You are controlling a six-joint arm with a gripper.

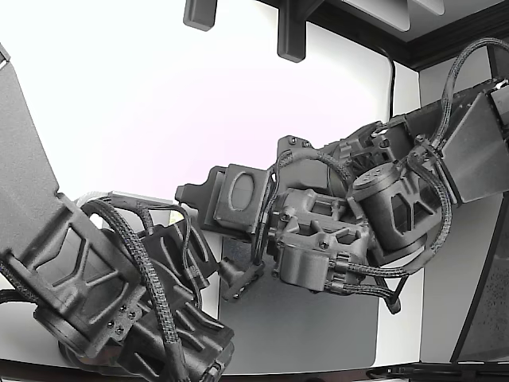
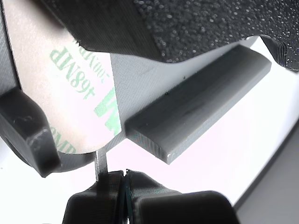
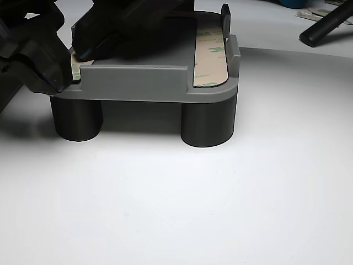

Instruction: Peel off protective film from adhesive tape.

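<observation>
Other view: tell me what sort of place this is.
Probably a lab or assembly workbench: a grey fixture on cylindrical legs, tape liner printed 3M, and a plain white table.

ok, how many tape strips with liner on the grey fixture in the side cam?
2. One liner strip lies uncovered along the grey fixture at the other view's right; a second strip peeks out at its left under the gripper. More could be hidden beneath the arm.

Exterior view: both arms cover the gray tray (image 1: 318, 334); tape hidden. Wrist view: gripper (image 2: 124, 186) cut off by frame edge, tape strip (image 2: 70, 93) partly covered. Jaw state unclear.
</observation>
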